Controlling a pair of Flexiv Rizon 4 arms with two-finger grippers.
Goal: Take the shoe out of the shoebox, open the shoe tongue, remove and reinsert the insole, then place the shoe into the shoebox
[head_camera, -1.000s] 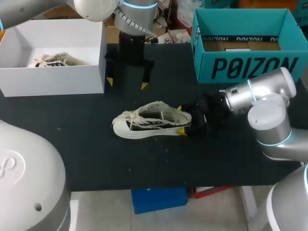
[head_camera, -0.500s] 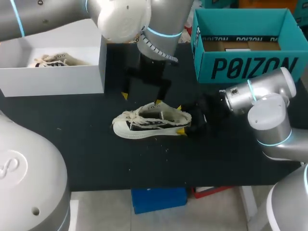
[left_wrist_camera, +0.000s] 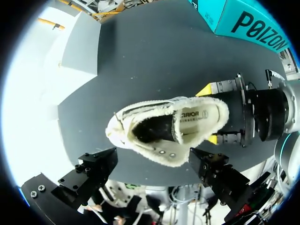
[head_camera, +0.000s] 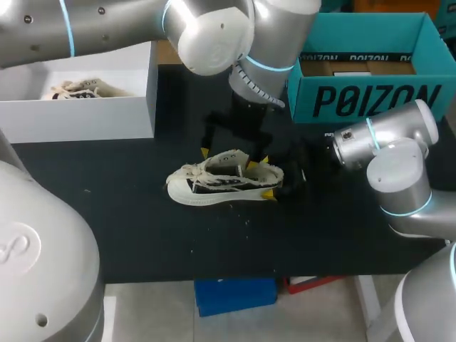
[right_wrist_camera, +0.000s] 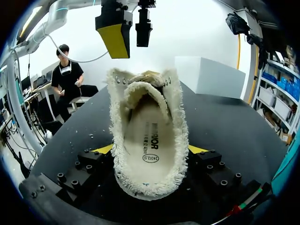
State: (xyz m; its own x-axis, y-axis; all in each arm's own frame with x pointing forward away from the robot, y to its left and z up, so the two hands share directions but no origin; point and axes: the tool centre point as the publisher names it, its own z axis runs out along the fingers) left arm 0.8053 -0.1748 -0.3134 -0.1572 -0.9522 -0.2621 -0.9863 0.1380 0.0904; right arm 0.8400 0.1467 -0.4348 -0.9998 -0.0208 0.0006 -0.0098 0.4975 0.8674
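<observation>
Gripping the heel of the shoe (head_camera: pixel 214 179), the right gripper (head_camera: pixel 267 177) has one yellow tip on each side of the collar, both touching it, so the fingers are closed onto the shoe at about the heel's width. The shoe sits sole-down near the middle of the black table (head_camera: pixel 142 235), with its toe away from the right arm.

It is a cream low-top canvas sneaker with a frayed, fuzzy edge all round the opening, a pale rubber sole, a dark stripe along its side, cream laces bunched at the front and small metal eyelets. In the right wrist view the shoe (right_wrist_camera: pixel 149 140) fills the space between the fingers of that gripper (right_wrist_camera: pixel 151 151). A cream insole (right_wrist_camera: pixel 150 140) with dark print lies flat inside, and the tongue (right_wrist_camera: pixel 143 91) curls up over the front.

The left gripper (head_camera: pixel 228 159) hangs just above the shoe's opening, fingers spread wide and holding nothing. In its own wrist view the shoe (left_wrist_camera: pixel 164 129) lies ahead of that gripper (left_wrist_camera: pixel 154 173).

A white shoebox (head_camera: pixel 78 117) stands well apart, with a second sneaker (head_camera: pixel 78 89) inside. A teal box (head_camera: pixel 363 96) stands at the table's far side.
</observation>
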